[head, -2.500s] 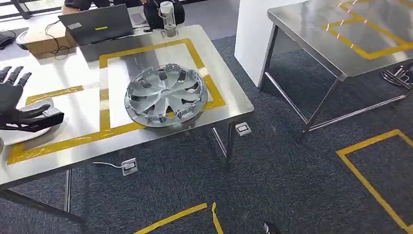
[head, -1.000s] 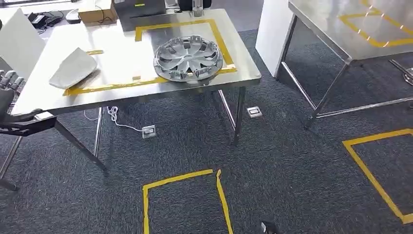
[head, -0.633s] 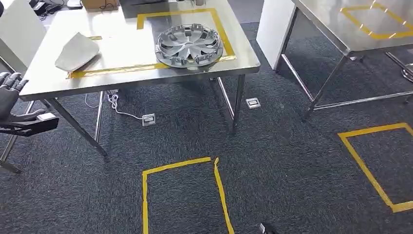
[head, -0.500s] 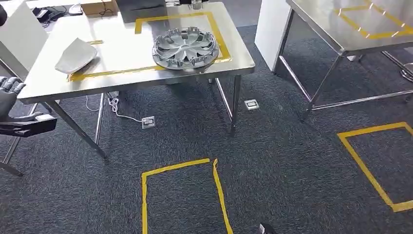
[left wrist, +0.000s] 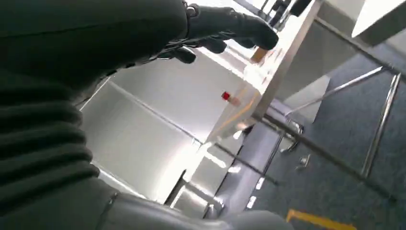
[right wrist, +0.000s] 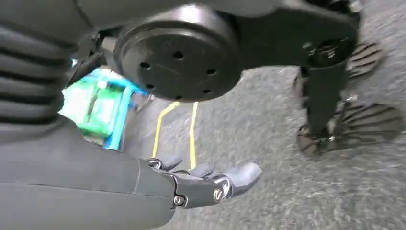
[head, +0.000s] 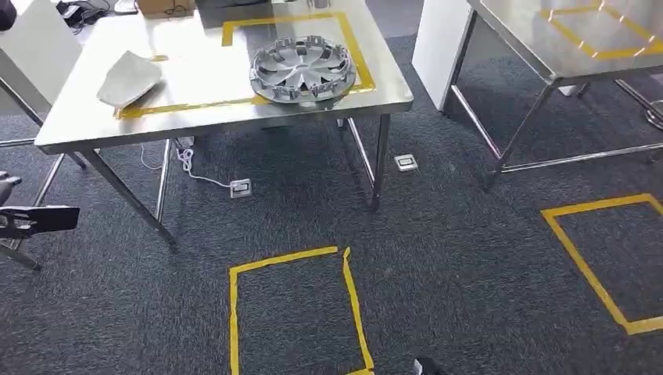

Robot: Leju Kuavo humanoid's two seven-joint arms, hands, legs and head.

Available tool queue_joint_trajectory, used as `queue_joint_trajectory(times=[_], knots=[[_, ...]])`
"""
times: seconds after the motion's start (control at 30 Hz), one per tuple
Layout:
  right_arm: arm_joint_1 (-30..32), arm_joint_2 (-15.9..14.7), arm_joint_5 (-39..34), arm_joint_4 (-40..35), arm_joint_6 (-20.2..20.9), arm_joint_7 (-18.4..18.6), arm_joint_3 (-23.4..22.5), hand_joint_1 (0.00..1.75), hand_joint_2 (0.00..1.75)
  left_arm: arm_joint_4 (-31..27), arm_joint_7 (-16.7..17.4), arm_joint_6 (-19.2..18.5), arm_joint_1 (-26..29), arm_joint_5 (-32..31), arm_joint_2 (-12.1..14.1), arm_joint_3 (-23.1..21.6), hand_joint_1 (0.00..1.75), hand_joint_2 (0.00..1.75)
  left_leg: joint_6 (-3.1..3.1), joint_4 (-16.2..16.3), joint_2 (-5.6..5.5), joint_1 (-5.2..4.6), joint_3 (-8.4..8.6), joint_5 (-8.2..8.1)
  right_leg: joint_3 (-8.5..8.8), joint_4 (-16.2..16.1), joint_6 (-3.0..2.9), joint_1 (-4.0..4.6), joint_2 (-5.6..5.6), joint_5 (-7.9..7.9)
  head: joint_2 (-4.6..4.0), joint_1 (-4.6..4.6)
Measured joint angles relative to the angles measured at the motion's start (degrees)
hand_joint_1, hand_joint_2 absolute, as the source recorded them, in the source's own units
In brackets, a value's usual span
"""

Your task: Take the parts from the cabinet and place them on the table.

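Note:
A silver wheel cover [head: 301,69] lies inside the yellow tape frame on the steel table [head: 219,117], toward its right end. On the same table's left part lies a pale grey curved panel [head: 129,78]. My left hand [head: 31,220] is low at the picture's left edge, away from the table and over the carpet. In the left wrist view its dark fingers [left wrist: 225,31] are stretched out and hold nothing. My right hand [right wrist: 210,182] hangs beside my body above the carpet, with its fingers loosely extended and empty.
A second steel table [head: 539,55] with yellow tape stands at the right, past a white pillar [head: 434,39]. Yellow tape squares [head: 289,312] mark the dark carpet. Floor sockets [head: 240,187] and a cable lie under the near table. A white panel [head: 35,47] leans at the left.
The whole view has shifted: the camera backed away from the table, which now sits farther off. My left hand has dropped lower and slid toward the left edge. The parts on the table have not moved.

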Motion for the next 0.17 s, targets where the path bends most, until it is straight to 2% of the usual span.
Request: queue_joint_trajectory(times=[0.1,0.13,0.17], knots=[[-0.06,0.24,-0.66,0.0,-0.26,0.13,0.07,0.0,1.75,0.04,1.16,-0.27,-0.01,0.22,-0.31,0.0,0.0,1.75,0.48,0.09,-0.01,-0.07,-0.19,0.09,-0.01,-0.31,0.4,-0.04,-0.03,0.25,0.0,-0.02],[-0.09,0.31,-1.16,0.0,-0.33,0.13,0.07,0.0,0.0,0.04,1.27,0.04,-0.01,0.26,-0.48,0.0,0.0,1.75,0.66,0.11,-0.01,-0.08,-0.26,0.13,-0.02,-0.34,0.48,-0.05,-0.03,0.31,0.0,-0.02],[-0.15,0.37,-1.68,0.0,-0.22,0.13,0.02,0.0,0.0,0.02,1.54,0.33,-0.01,0.24,-0.61,0.0,0.0,1.75,0.72,0.14,0.0,-0.09,-0.3,0.16,-0.04,-0.4,0.61,-0.05,-0.02,0.39,0.0,0.0]])
